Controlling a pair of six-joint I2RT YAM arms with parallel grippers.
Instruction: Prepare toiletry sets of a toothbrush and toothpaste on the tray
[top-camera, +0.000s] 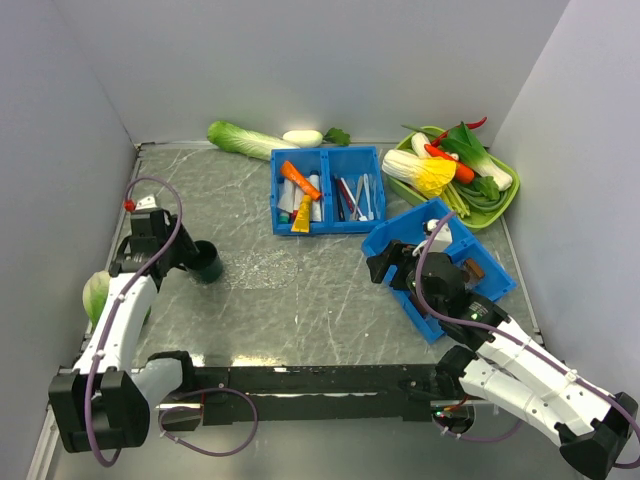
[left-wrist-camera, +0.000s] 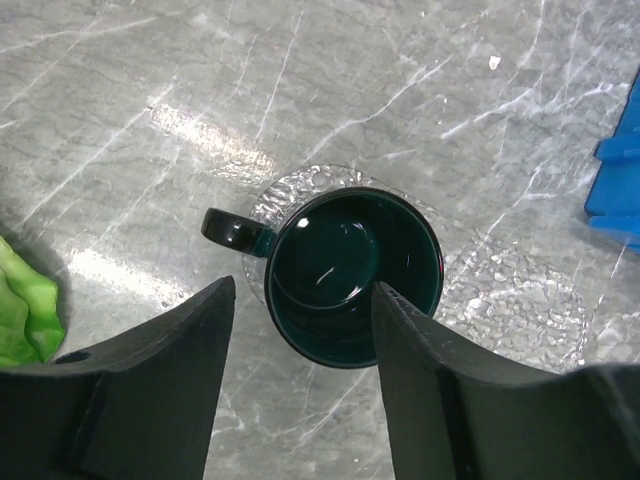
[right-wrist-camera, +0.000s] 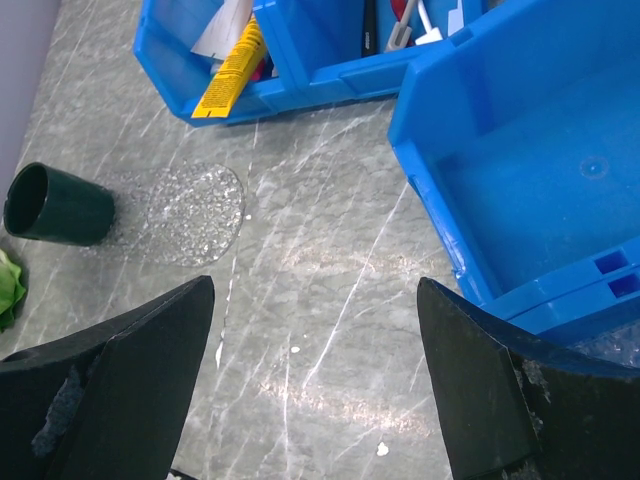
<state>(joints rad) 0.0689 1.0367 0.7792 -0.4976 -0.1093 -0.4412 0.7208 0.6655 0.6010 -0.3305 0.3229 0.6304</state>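
**Mug on the tray's end, both grippers wide open**

The left gripper hangs right above a dark green mug. Its jaws are spread wide to either side and aren't squeezing anything as far as I can see. The mug stands upright toward the left edge of the table, on one end of the clear tray. The tray is really just a frosted patch a bit left of the table's middle.

The right gripper is spread wide too and holds nothing. It's over bare tabletop, just beside a second blue bin toward the right edge.

The toothpaste is in the twin blue bin by the far edge. The yellow toothpaste tube pokes over the near rim of the left compartment, with the orange tube behind it. The toothbrush, a thin dark stick, lies in the right compartment among other sticks.
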